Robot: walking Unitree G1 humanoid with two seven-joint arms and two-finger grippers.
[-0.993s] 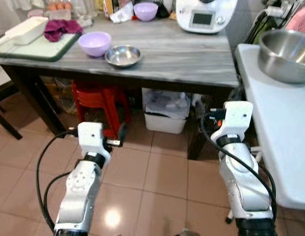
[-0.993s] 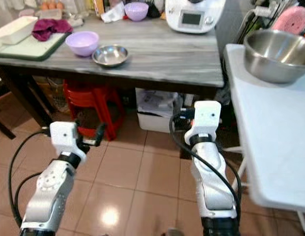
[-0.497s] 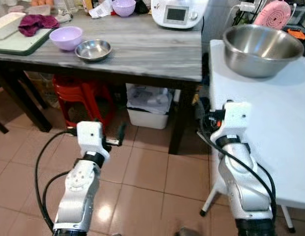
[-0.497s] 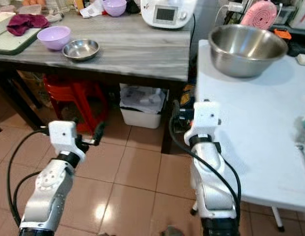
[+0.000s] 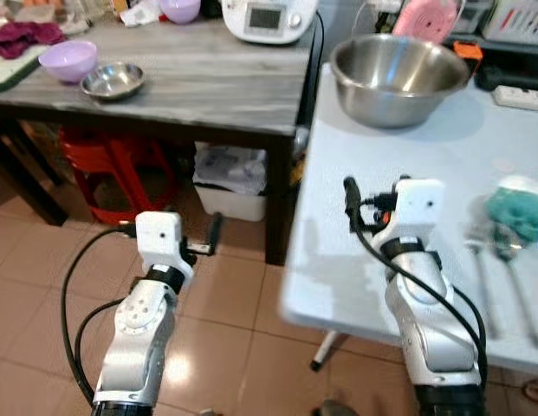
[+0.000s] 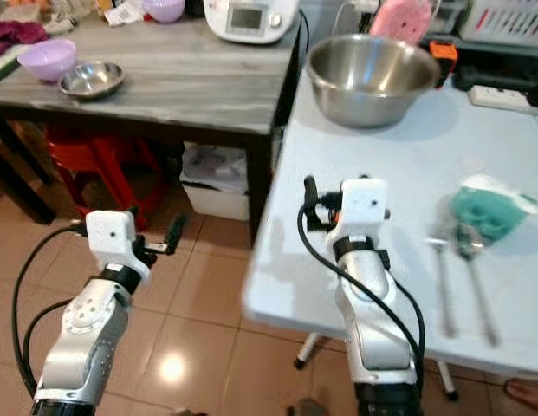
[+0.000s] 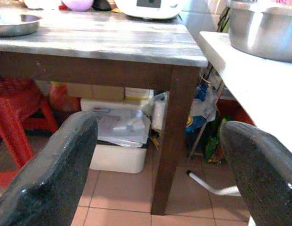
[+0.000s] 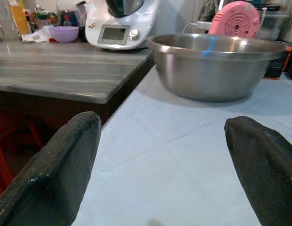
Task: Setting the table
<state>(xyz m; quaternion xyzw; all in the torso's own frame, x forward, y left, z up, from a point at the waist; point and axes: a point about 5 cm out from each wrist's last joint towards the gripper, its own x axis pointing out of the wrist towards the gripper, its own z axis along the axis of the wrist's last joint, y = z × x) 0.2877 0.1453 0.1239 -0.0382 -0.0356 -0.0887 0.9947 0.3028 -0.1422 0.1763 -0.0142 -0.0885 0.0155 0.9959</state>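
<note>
The view has swung from the grey table (image 5: 208, 82) toward the white table (image 5: 407, 165). Cutlery (image 5: 498, 277) now lies right of the steel bowl (image 5: 397, 65). Both the right hand (image 8: 164, 165) and left hand (image 7: 155, 174) are wide and empty, so picking comes next.

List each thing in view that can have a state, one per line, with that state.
Left gripper: open, holding nothing, over the tiled floor.
Right gripper: open, holding nothing, above the white table.
Large steel bowl: upright on the white table.
Small steel bowl: upright on the grey table.
Purple bowl: upright beside it.
</note>
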